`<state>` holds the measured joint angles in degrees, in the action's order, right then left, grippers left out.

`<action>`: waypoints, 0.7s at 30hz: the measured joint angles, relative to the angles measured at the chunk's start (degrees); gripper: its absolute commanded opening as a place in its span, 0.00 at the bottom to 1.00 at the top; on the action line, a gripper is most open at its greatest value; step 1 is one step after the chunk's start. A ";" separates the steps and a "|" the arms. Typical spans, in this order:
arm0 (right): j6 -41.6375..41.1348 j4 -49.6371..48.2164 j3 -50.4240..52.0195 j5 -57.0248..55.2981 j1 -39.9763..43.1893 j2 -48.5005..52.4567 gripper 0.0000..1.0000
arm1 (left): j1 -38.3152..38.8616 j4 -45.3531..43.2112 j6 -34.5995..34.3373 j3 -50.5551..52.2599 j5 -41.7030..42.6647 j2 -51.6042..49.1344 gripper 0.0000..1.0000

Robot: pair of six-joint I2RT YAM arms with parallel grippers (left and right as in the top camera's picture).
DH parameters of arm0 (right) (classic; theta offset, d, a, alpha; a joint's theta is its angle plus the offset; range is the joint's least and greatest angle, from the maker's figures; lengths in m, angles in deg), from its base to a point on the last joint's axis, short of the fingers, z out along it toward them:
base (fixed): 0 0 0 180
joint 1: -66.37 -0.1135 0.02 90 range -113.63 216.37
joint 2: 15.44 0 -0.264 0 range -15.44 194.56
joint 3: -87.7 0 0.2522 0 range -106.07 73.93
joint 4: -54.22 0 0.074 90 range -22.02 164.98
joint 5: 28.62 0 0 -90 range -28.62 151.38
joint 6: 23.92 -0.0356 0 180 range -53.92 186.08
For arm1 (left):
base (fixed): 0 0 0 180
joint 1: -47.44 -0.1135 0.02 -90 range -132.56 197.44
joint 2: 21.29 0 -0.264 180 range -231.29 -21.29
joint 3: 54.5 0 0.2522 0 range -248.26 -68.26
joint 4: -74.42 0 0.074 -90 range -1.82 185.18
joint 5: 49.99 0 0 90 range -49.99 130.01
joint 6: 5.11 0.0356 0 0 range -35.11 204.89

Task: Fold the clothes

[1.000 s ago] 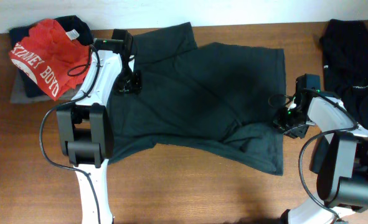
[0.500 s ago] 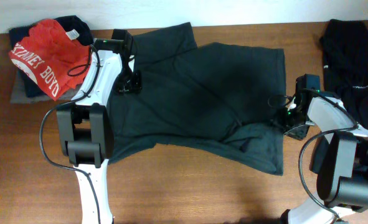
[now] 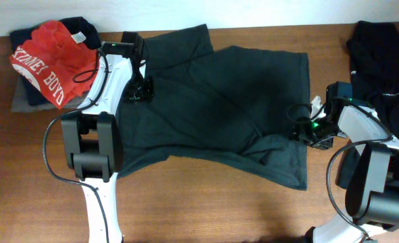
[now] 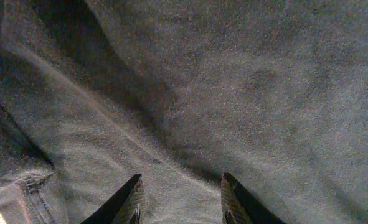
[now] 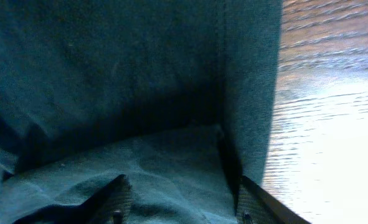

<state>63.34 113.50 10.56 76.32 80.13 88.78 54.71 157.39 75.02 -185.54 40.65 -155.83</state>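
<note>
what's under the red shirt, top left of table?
A dark garment pokes out above the red shirt, and a grey edge shows below it. Whatever else lies beneath is covered.

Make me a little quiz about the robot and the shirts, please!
1. True or false: the red shirt lies on top of a pile of dark clothes.
2. Which thing is the right gripper at? A: the edge of the dark grey-green T-shirt. B: the red shirt. C: the pile of dark clothes.
3. Fill the gap: the letters on the red shirt are ____.
Key: 1 true; 2 A; 3 white.
</note>
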 measured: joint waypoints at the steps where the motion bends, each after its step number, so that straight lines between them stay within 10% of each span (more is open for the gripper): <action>1: 0.22 -0.07 0.26 0.42 -0.02 0.00 0.66 | 0.00 0.02 0.00 0.00 0.00 0.00 0.40; 12: 1.03 0.02 2.12 1.36 0.00 0.35 0.04 | 0.00 0.15 0.00 0.00 0.00 0.00 0.40; 21: -7.48 18.49 -6.40 -11.47 -0.02 0.76 0.11 | 0.00 0.15 0.00 0.00 0.00 0.00 0.40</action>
<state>55.86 131.99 4.16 64.85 80.11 89.55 54.71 157.55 75.02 -185.54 40.65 -155.83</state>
